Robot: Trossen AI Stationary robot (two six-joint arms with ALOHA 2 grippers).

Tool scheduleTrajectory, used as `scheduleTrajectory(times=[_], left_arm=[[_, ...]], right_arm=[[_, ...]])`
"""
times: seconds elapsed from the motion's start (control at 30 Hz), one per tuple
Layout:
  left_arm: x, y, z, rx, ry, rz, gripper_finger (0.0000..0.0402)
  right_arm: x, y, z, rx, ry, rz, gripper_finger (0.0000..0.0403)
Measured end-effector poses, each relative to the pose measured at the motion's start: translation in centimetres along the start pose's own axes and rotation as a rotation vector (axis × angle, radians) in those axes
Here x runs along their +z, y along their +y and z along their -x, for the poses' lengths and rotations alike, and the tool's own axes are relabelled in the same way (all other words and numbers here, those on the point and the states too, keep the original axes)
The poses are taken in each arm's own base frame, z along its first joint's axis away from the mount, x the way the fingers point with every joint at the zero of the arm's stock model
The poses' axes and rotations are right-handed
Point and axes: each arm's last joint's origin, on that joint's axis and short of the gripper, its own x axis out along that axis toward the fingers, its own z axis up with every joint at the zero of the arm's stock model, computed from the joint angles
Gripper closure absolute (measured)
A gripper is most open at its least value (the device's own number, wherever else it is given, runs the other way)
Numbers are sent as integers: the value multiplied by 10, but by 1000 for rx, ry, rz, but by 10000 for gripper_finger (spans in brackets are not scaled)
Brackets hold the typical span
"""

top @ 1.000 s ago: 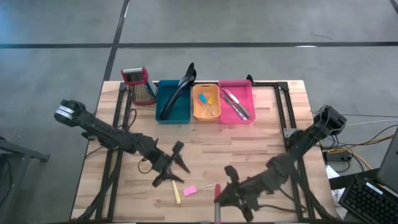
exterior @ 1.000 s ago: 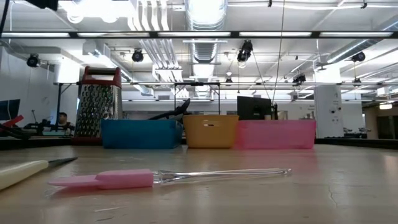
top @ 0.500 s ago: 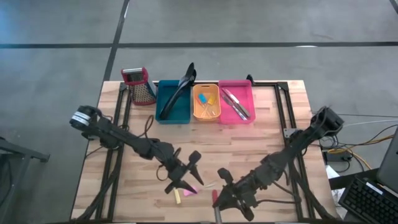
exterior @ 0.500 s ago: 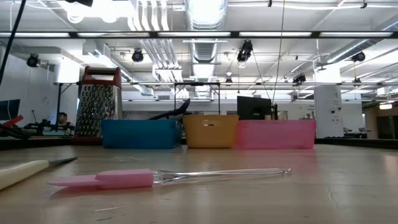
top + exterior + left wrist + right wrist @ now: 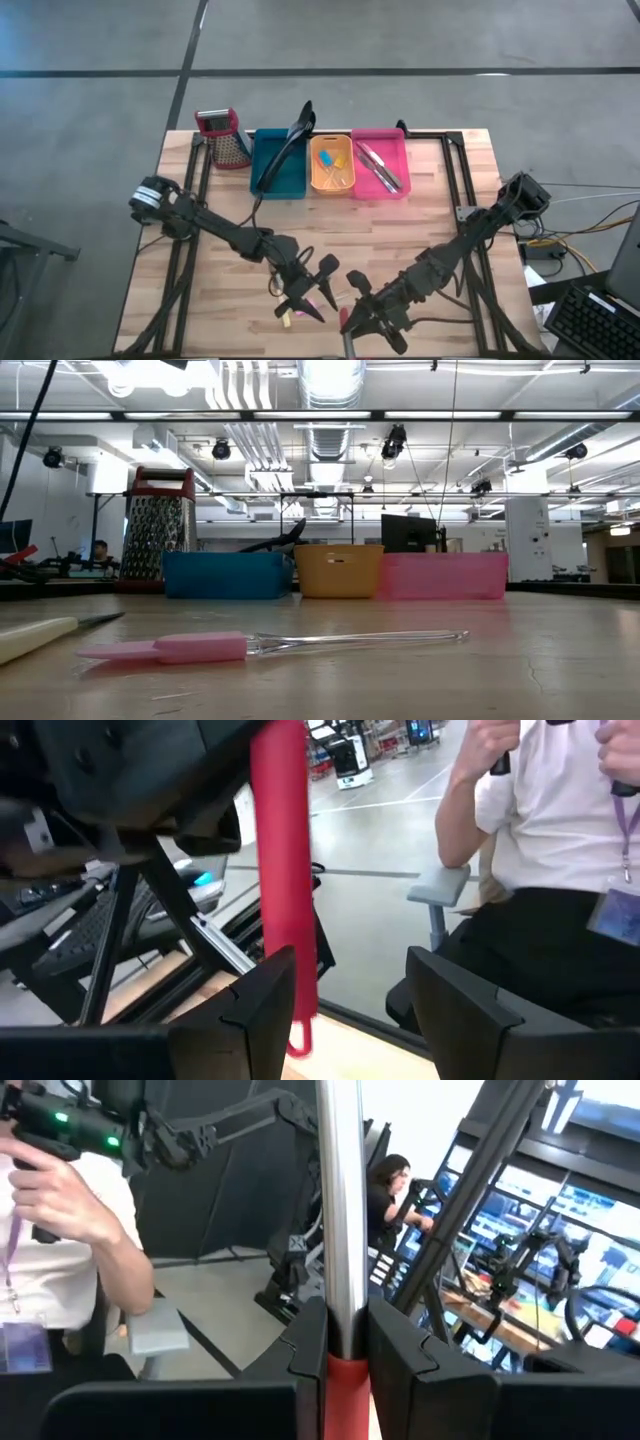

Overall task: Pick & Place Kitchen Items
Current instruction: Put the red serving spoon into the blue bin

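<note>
A utensil with a red handle [image 5: 280,870] and a metal shaft [image 5: 340,1190] stands upright above the table's near edge, with my right gripper [image 5: 352,302] shut on it. My left gripper [image 5: 318,290] is open and points level at the handle. The handle hangs just ahead of its two fingers, close to one finger [image 5: 262,1005]; I cannot tell whether they touch. Below the left gripper, a pink spatula with a clear handle [image 5: 200,648] and a cream-handled piece [image 5: 30,640] lie flat on the table. My right gripper pinches the utensil between its two fingers where the red handle meets the metal shaft [image 5: 346,1365]. The fingers lie level and across it, coming from the table's right. The utensil is lifted clear and upright, shaft up, with the handle's loop end [image 5: 298,1045] hanging below.
At the table's far side stand a teal bin [image 5: 279,168] with a black spatula leaning out, an orange bin [image 5: 332,166], a pink bin [image 5: 380,165] and a metal grater [image 5: 224,138]. A seated person in a white shirt [image 5: 545,840] is beyond the near edge.
My left gripper has travelled toward the table's right and near edges, over the pink spatula and up to the held utensil, its fingers staying apart. My right gripper has shifted slightly left and turned a little, keeping the utensil.
</note>
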Motion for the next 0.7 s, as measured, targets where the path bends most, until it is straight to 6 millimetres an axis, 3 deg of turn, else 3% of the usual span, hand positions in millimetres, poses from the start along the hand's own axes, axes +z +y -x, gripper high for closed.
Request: scheduleTrajectory(times=[0.7], left_arm=[[0,11,-1,19,-5,-20,206]], right_arm=[[-9,-6,-8,33,-43,6,369]])
